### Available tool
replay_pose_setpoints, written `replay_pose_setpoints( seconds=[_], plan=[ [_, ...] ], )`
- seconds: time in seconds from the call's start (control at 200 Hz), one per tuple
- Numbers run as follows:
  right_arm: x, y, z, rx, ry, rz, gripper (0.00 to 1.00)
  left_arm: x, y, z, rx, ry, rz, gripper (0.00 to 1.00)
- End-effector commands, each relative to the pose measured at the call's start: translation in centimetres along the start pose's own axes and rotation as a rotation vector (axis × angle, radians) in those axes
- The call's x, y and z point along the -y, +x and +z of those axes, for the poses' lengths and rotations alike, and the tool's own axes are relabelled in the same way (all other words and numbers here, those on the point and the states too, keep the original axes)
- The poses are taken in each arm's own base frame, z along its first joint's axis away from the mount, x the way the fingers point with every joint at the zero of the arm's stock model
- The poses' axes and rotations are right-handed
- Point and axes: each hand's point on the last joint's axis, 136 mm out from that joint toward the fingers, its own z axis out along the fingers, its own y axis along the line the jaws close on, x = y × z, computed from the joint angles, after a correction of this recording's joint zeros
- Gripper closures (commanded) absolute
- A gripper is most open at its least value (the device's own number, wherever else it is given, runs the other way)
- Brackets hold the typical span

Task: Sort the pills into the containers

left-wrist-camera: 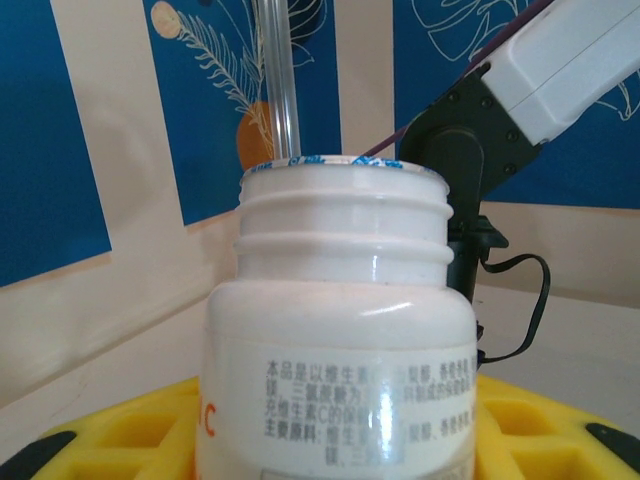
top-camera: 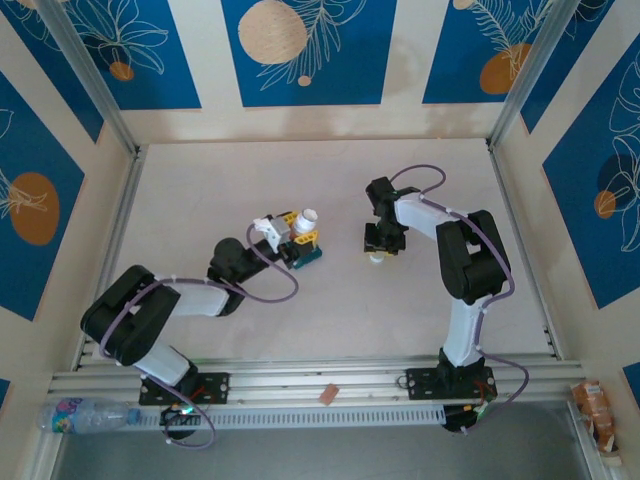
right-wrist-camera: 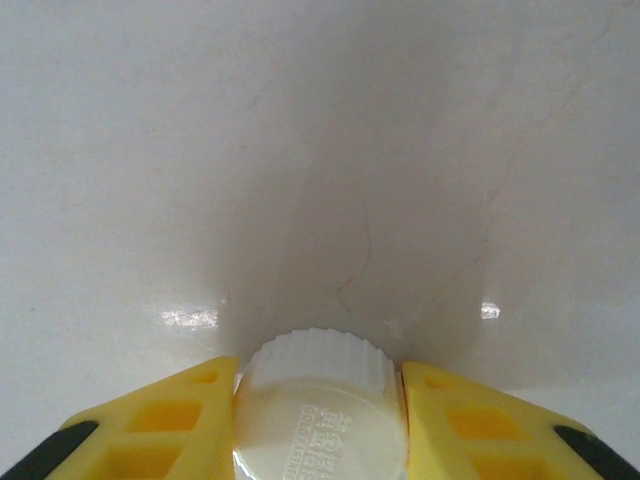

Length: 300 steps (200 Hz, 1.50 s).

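A white pill bottle (left-wrist-camera: 340,330) with an orange mark and its threaded neck uncapped stands upright between yellow fingers (left-wrist-camera: 120,440). My left gripper (top-camera: 297,238) is shut on this bottle (top-camera: 305,220), high above the dark teal containers (top-camera: 309,257) at mid-table. My right gripper (right-wrist-camera: 320,400) is shut on the bottle's ribbed white cap (right-wrist-camera: 322,400), low over the pale table. From the top view, that gripper (top-camera: 377,252) and the cap (top-camera: 376,259) sit to the right of the containers. The pills are hidden.
The right arm (left-wrist-camera: 520,90) rises behind the bottle in the left wrist view. A plastic water bottle (top-camera: 85,413) lies on the front rail at left, an orange packet (top-camera: 597,405) at right. Walls (top-camera: 90,180) enclose the table.
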Motion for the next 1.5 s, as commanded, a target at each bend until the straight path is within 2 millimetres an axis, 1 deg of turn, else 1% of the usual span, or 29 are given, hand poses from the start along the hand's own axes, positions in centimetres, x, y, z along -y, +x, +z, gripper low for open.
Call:
replay_pose_setpoints(
  seconds=[0.0,0.19,0.295,0.415,0.475,0.6,0.735,0.875,1.025,1.245,1.496],
  plan=[
    [-1.1,-0.6,-2.4,0.039,-0.049,-0.016,0.7,-0.6,-1.9,0.9,0.069,-0.013,0.034,1.0],
    [-3.1,-2.2,-7.9,0.127,-0.122,-0.047,0.7,-0.9,-1.5,2.0,0.066,-0.005,0.038,1.0],
    [-4.1,-3.3,-11.6,0.188,-0.163,-0.065,0.7,-1.1,-1.1,2.9,0.064,0.01,0.04,1.0],
    [-5.1,-4.2,-16.1,0.25,-0.23,-0.085,0.7,-1.2,-0.6,4.1,0.063,0.035,0.051,1.0],
    [-5.6,-4.4,-17.9,0.269,-0.267,-0.091,0.7,-1.3,-0.3,4.8,0.062,0.045,0.056,1.0],
    [-6.3,-4.5,-20.8,0.289,-0.347,-0.106,0.7,-1.5,0.3,5.9,0.06,0.059,0.056,1.0],
    [-7.0,-4.4,-22.9,0.288,-0.434,-0.134,0.69,-1.6,1.0,6.6,0.055,0.078,0.069,1.0],
    [-7.9,-4.0,-24.2,0.265,-0.506,-0.17,0.69,-1.5,1.6,7.3,0.054,0.104,0.085,1.0],
    [-8.9,-3.4,-24.6,0.222,-0.557,-0.218,0.69,-1.3,2.3,8.0,0.05,0.135,0.105,1.0],
    [-9.9,-2.7,-24.2,0.167,-0.598,-0.256,0.7,-1.1,3.7,8.6,0.034,0.166,0.11,1.0],
    [-11.2,-1.7,-22.9,0.106,-0.602,-0.3,0.69,-1.1,4.6,8.9,0.026,0.174,0.12,1.0]
  ],
)
